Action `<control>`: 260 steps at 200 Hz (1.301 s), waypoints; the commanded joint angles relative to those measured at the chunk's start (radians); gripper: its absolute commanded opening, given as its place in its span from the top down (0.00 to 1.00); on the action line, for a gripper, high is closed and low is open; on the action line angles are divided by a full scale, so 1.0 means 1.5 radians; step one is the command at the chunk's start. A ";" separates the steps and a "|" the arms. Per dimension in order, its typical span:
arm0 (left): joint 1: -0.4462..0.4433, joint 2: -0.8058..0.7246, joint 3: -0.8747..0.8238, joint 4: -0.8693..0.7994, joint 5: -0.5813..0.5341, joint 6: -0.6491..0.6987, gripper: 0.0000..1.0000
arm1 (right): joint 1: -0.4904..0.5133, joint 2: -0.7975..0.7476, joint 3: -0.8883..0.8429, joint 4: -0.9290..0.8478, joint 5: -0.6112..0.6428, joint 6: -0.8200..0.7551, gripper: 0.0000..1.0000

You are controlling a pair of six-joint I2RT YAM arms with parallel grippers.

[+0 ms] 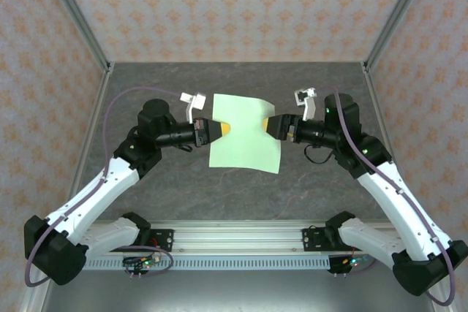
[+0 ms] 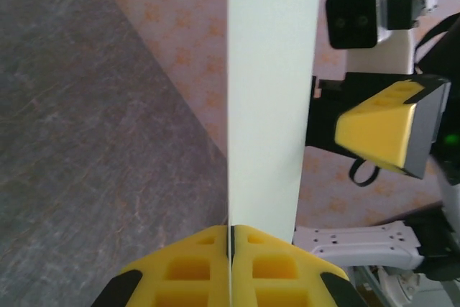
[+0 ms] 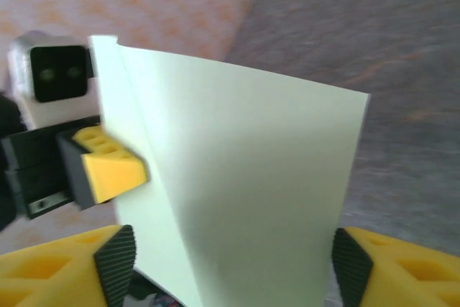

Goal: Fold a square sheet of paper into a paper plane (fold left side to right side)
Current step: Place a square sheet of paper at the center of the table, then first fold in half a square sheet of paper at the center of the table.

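Paper: one square sheet of paper (image 1: 245,140) | left end effector (image 1: 224,129) pinching it | right end effector (image 1: 268,124) spread

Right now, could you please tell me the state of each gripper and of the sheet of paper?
left gripper: shut, pinching the sheet's left edge.
right gripper: open, fingers spread on either side of the sheet's right edge, not clamping it.
square sheet of paper: unfolded, gently bowed, held by the left gripper alone.
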 commanded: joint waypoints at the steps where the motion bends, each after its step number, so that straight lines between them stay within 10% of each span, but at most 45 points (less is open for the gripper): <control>1: -0.002 0.017 -0.066 -0.043 -0.079 0.035 1.00 | -0.002 -0.006 -0.002 -0.102 0.175 -0.047 0.20; 37: -0.001 0.140 -0.146 0.023 -0.168 0.021 1.00 | -0.002 0.013 -0.110 -0.003 0.172 0.018 0.22; 118: -0.001 0.306 -0.104 -0.016 -0.275 0.088 1.00 | 0.059 0.220 -0.295 0.368 0.104 0.227 0.81; 162: -0.001 0.317 -0.089 -0.041 -0.268 0.094 1.00 | 0.094 0.362 -0.268 0.409 0.112 0.242 0.85; 260: -0.001 0.273 -0.039 -0.026 -0.126 0.007 0.46 | 0.117 0.493 -0.234 0.280 0.181 0.226 0.86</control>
